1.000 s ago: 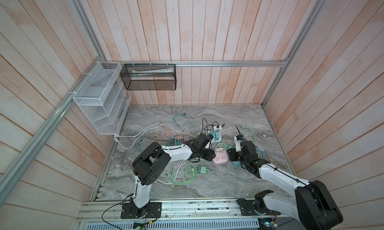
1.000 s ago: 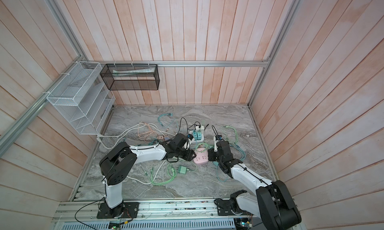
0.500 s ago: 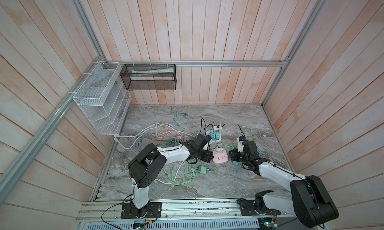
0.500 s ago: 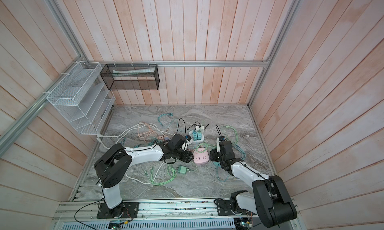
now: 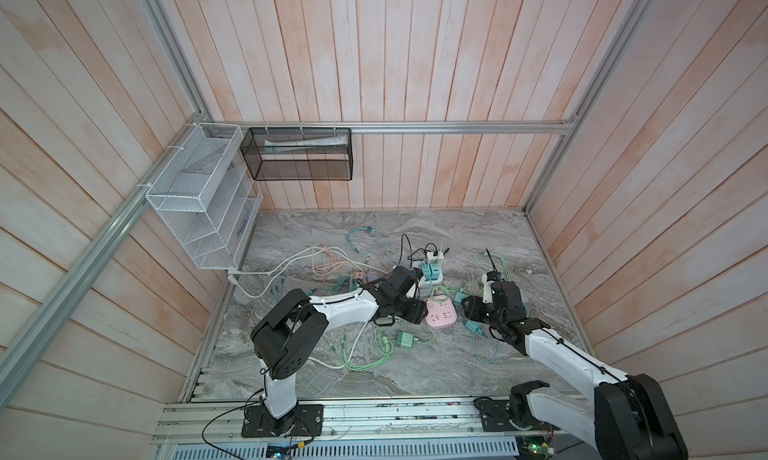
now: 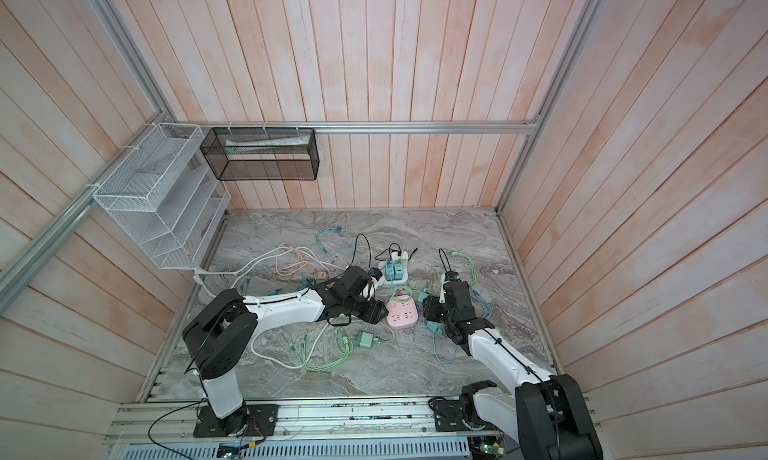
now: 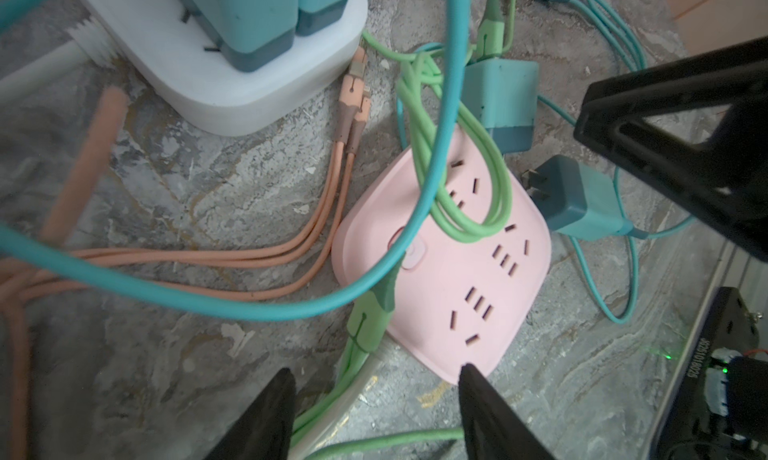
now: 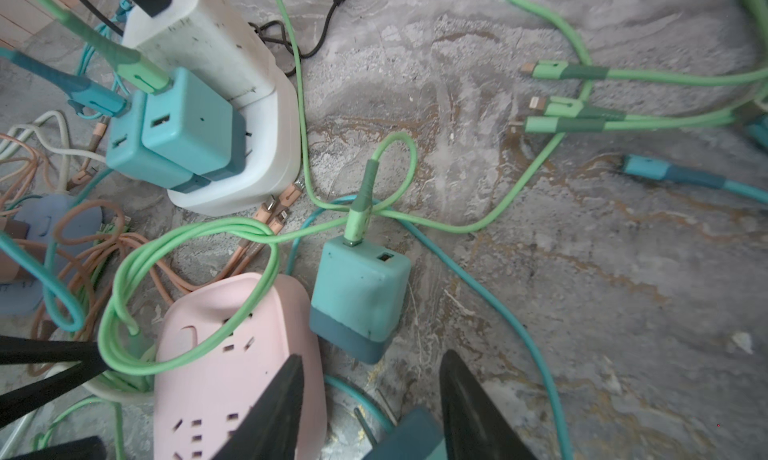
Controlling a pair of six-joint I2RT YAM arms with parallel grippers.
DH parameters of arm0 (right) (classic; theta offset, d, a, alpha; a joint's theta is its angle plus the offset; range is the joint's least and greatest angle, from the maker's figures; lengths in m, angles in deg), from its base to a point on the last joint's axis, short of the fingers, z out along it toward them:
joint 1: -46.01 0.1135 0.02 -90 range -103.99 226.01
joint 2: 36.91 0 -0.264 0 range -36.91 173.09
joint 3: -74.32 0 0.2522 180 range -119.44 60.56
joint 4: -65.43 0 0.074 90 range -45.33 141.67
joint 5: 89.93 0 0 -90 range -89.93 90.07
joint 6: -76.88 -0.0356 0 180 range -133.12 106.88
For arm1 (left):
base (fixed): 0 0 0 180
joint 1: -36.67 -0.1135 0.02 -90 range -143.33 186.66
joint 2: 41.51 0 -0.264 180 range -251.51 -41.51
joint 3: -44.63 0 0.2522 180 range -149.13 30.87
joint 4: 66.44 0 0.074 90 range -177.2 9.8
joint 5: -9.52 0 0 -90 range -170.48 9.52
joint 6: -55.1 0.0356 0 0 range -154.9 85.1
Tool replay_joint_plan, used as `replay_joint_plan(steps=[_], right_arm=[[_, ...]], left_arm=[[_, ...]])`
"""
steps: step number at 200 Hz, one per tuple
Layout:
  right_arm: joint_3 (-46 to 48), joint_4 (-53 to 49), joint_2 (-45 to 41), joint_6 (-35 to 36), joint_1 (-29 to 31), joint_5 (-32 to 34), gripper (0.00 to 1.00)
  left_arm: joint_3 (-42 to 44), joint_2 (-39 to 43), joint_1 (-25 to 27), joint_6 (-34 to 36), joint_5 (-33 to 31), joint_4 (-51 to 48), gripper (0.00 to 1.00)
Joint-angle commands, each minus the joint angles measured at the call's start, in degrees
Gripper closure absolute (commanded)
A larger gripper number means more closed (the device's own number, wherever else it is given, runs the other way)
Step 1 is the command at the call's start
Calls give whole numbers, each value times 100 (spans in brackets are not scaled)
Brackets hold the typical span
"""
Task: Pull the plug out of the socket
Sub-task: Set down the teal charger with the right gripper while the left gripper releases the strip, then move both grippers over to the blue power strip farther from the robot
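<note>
Pink socket block [image 7: 457, 279]: flat, rounded square, matte pink, with one round button near an edge and several groups of dark slots on top. Every slot in sight is empty. It lies flat on the grey marbled tabletop [image 8: 582, 271]. In both top views it sits between the two grippers.

Left gripper [image 7: 374, 370]: fingers spread, nothing clamped. One fingertip [image 7: 467, 373] is at the block's nearest corner; whether it touches or stops just short, I cannot tell. A white cord [image 7: 357, 391] crosses the table through the gap between the fingers.

Right gripper [image 8: 372, 354]: fingers parted. The teal plug [image 7: 582, 200] lies on the tabletop between them, back toward the palm. A clear gap shows on one side of it, so it is not pinched.
- Plug body: boxy, teal, with a darker blue-grey band at the prong end.
- Two flat metal prongs are bared and point at the block's edge, just beside it and not in any slot.
- A teal cable leaves the rear of the plug.

Just past the right fingertips lies a second teal charger [image 8: 361, 296] in the same two tones. It is on its side against the block's flank, with a green lead in its USB face.

A green cable loop [image 7: 457, 179] drapes over the block's top.

Farther ahead of both grippers is a white power strip [image 8: 249, 105] with two teal chargers [image 8: 183, 130] seated in it.
</note>
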Motion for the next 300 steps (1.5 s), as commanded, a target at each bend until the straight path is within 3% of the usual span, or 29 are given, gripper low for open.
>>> replay_joint_plan(steps=[1, 59, 110, 121, 127, 144, 180, 225, 264, 300], right_arm=[[-148, -332, -229, -102, -27, 321, 48], [-47, 85, -853, 104, 0, -70, 47], [264, 882, -1445, 133, 520, -88, 42], [291, 1000, -1467, 201, 712, -22, 41], [298, 1081, -1462, 241, 818, 14, 41], [309, 1320, -1404, 441, 1150, 96, 41], [197, 1855, -1035, 1081, 1841, 157, 40], [-253, 2167, -113, 1796, 2264, -368, 40], [-729, 2332, 662, 2446, 2356, -874, 39], [-1368, 2207, 1422, 3055, 2356, -1480, 38]], left_arm=[[-173, 107, 1, 120, -169, -117, 35], [-120, 564, -54, 149, -477, -229, 28], [283, 1003, -74, 62, -752, 33, 19], [364, 1105, -70, 29, -831, 73, 14], [417, 1169, -73, 21, -884, 90, 0], [556, 1379, -95, -5, -1048, 135, 0], [1010, 2056, -161, -113, -1538, 296, 0], [1465, 2942, -494, -497, -2119, 28, 0], [1739, 3551, -923, -673, -2616, -383, 0], [1981, 3862, -1462, -951, -2536, -602, 0]])
